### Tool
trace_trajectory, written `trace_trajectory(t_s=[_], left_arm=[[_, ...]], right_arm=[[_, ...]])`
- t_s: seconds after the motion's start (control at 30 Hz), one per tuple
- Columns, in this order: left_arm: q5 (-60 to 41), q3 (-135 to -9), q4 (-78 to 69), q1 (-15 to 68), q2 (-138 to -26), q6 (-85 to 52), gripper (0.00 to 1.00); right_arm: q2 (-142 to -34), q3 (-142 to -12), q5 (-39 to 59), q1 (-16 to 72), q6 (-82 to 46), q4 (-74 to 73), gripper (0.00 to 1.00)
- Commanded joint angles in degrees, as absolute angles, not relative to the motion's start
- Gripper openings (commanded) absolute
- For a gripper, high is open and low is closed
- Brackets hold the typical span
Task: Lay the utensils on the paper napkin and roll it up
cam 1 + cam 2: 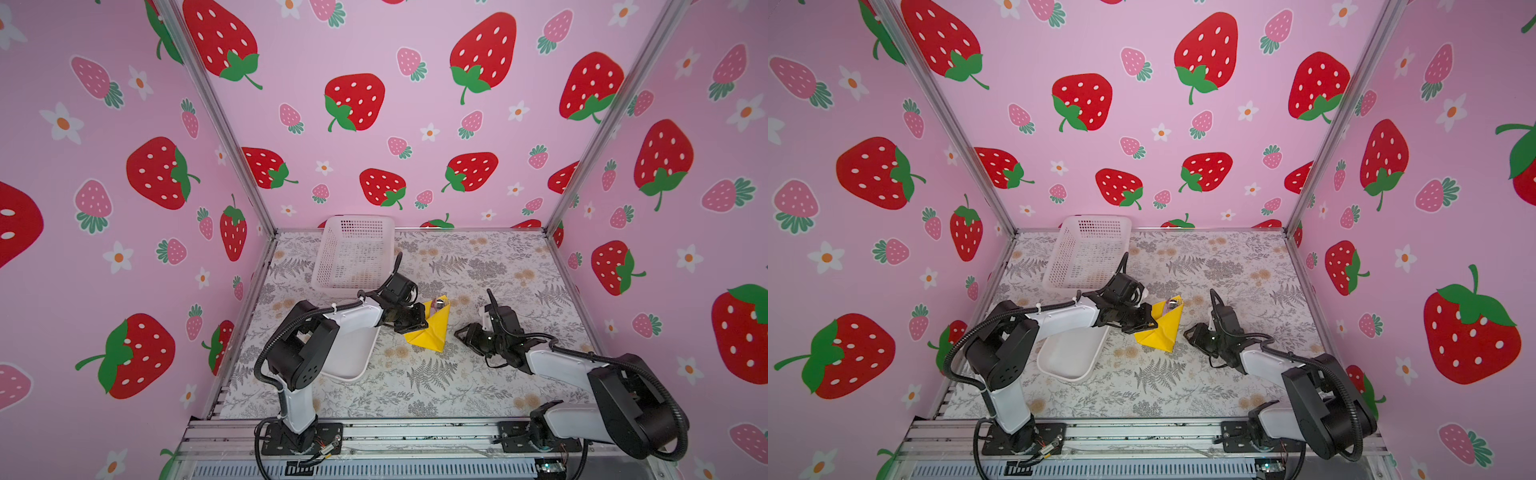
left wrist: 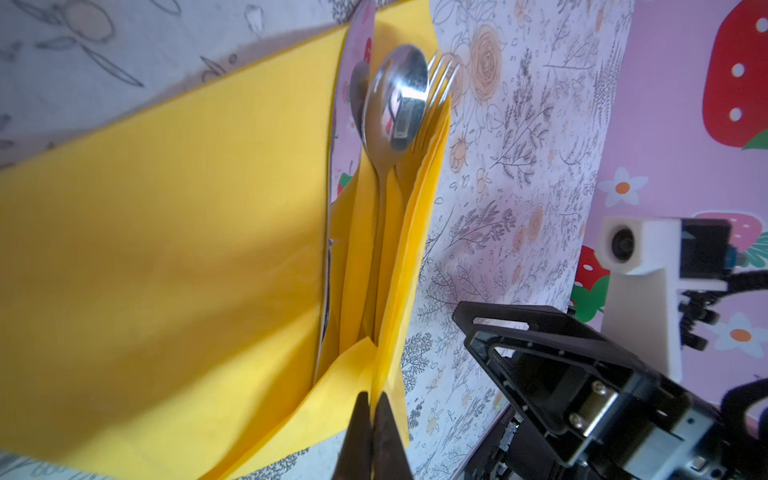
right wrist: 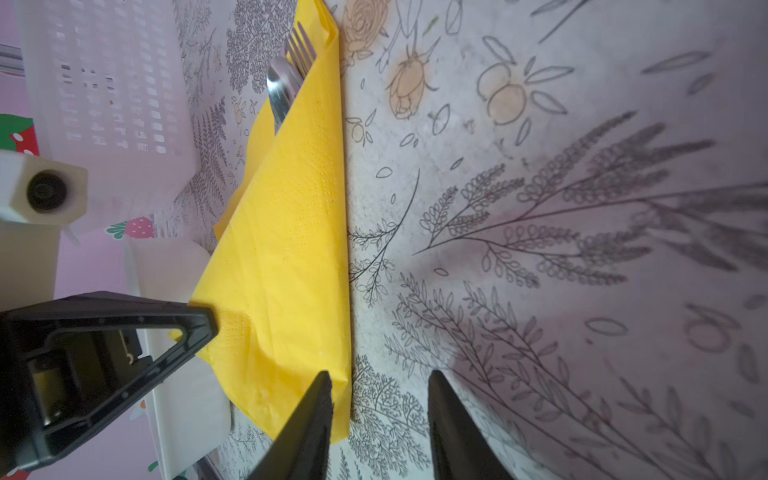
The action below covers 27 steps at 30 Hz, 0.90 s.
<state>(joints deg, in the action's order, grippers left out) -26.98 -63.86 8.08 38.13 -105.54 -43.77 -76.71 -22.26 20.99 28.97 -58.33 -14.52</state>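
At the middle of the floral table [image 1: 415, 395] lies the paper napkin [image 1: 430, 328] [image 1: 1163, 328], folded into a long yellow wedge whose narrow end points toward twelve o'clock in both top views; the utensils [image 1: 438, 303] sit inside the fold, only their heads poking out at that twelve o'clock end. The left wrist view shows the spoon [image 2: 399, 95] bowl-up and gleaming, the fork [image 2: 440, 83] tines just beside it, and the knife [image 2: 347, 137] blade on its other side mirroring the pink wall; the handles run down into the yellow folds [image 2: 166, 249] and are hidden.

The left claw [image 1: 419, 322] [image 1: 1152, 324] reaches in from nine o'clock of the napkin; its jaws are pressed together on a loose flap of the paper [image 2: 374, 436], pinching it near the wide end. The right claw [image 1: 461, 332] [image 1: 1190, 332] sits at three o'clock of the napkin, near but apart from it in both top views; its jaws stand moderately apart with only table cloth between them [image 3: 380, 376], one fingertip [image 3: 320, 399] overlapping the napkin's corner [image 3: 291, 249] in its own wrist view, though whether it touches I cannot tell; the fork tines [image 3: 301, 45] and spoon bowl [image 3: 280, 87] show at the far end.

A white mesh basket [image 1: 353, 253] stands at eleven o'clock of the napkin; a white tray [image 1: 353, 353] lies at eight o'clock, partly under the left arm.
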Motion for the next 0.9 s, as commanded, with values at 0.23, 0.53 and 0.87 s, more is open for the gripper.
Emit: trace_trajectory(t_s=[0.23, 0.53, 0.87], left_arm=[[-23.77, -65.91, 11.59, 37.67, -107.08, -36.21, 0.0], [-22.36, -66.03, 12.01, 37.57, -109.14, -31.89, 0.0], [-21.12, -65.52, 12.66, 36.83, -110.19, -29.07, 0.0]], right_arm=[[-80.48, -25.2, 22.59, 30.66, -59.06, -17.32, 0.44], [-81.91, -25.77, 22.5, 31.46, -59.5, -17.67, 0.44], [-83.0, -26.35, 22.59, 32.16, -59.94, -18.19, 0.45]])
